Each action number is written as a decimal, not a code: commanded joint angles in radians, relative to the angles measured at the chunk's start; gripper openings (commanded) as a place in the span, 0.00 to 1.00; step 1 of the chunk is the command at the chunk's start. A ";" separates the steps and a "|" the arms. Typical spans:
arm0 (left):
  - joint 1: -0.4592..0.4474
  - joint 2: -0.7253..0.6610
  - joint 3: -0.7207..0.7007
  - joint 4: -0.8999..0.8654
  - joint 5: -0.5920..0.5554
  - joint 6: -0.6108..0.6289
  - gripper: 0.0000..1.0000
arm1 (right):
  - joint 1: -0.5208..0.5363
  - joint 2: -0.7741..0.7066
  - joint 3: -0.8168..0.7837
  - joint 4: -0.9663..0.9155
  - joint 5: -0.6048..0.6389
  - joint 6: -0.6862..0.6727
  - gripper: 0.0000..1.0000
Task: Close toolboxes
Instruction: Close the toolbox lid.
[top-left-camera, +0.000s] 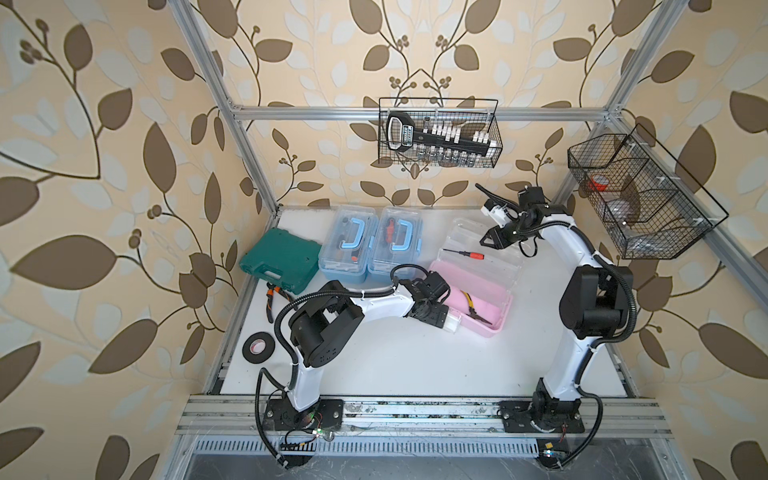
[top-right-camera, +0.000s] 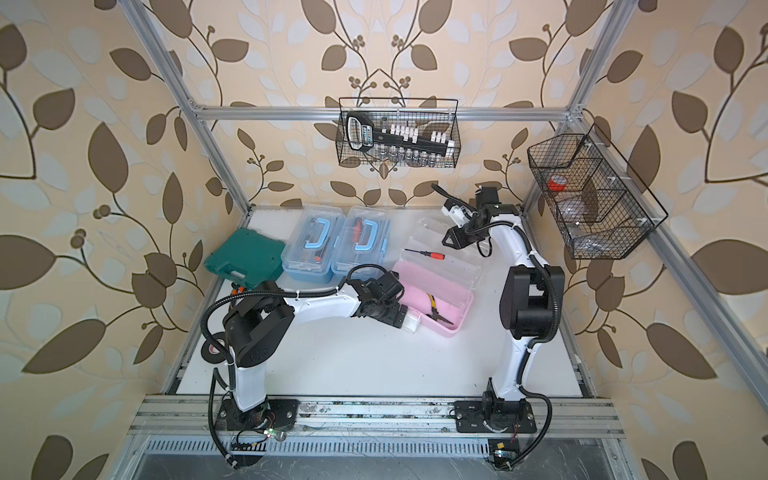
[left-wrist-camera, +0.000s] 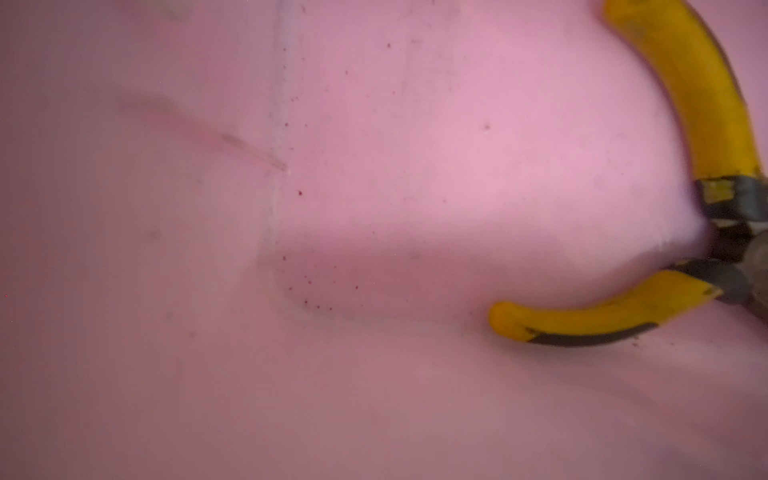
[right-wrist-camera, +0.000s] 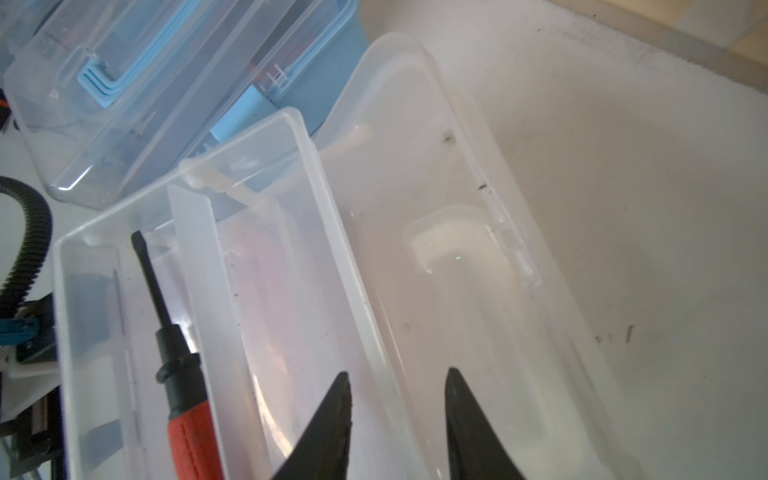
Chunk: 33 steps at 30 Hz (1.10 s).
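Jaws of right gripper (right-wrist-camera: 399, 419) part open, gripping nothing, above clear lid (right-wrist-camera: 457, 187) of pink box (top-left-camera: 494, 291). Left gripper (top-left-camera: 451, 322) spread wide at near end of same box, beside pliers (left-wrist-camera: 702, 104). Likely two thirds done: two blue boxes (top-left-camera: 347, 249) at back look shut, one pink box not yet closed; three in all.

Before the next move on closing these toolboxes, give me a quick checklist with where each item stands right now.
1. Both light blue toolboxes have lids down: ok.
2. Pink toolbox closed: not ok, its clear lid lies folded back.
3. Lid's path clear: not ok, the left gripper sits inside the pink toolbox.
4. Pliers lying low on the box floor: ok.
5. Screwdriver contained in the clear tray: ok.
6. Right gripper free: ok, jaws apart, holding nothing.
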 joint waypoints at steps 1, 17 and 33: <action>0.008 -0.036 0.002 0.068 0.000 -0.023 0.99 | 0.035 -0.034 -0.039 -0.138 -0.043 0.021 0.35; 0.008 -0.053 -0.016 0.080 0.005 -0.021 0.99 | 0.212 -0.263 -0.316 0.064 0.185 0.223 0.35; 0.008 -0.094 -0.020 0.073 -0.008 -0.015 0.99 | 0.459 -0.382 -0.540 0.320 0.489 0.450 0.38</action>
